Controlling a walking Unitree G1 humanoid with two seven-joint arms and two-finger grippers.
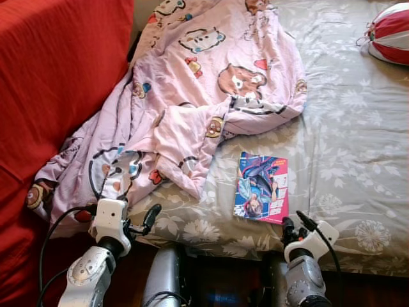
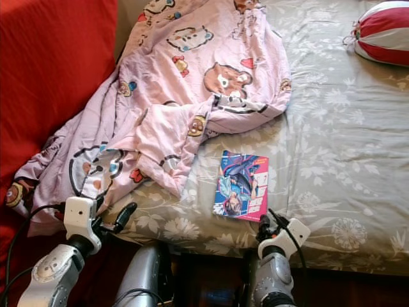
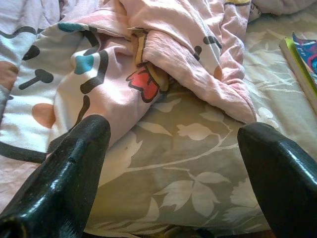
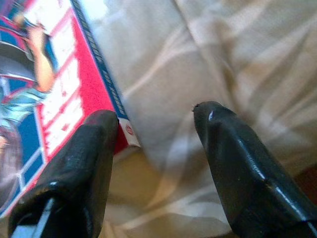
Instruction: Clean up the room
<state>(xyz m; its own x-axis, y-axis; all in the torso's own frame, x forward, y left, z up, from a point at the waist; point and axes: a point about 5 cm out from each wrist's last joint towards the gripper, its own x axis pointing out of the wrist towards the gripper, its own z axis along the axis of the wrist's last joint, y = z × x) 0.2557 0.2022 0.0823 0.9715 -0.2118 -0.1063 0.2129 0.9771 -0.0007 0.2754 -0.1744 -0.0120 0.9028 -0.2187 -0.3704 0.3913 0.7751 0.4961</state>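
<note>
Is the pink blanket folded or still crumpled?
Crumpled: the pink blanket lies bunched in loose, uneven folds across the bed, one edge against the red cushion.

Bed (image 1: pixel 358 128) w/ grey-green floral sheet carries three items. A rumpled pink cartoon-print blanket (image 1: pixel 204 83) sprawls over its left half, spilling off the near-left edge. A comic book (image 1: pixel 261 187) lies flat near the front edge, just right of the blanket. A red-and-white striped cushion (image 1: pixel 391 32), poss. a ball, sits at far right.
</note>
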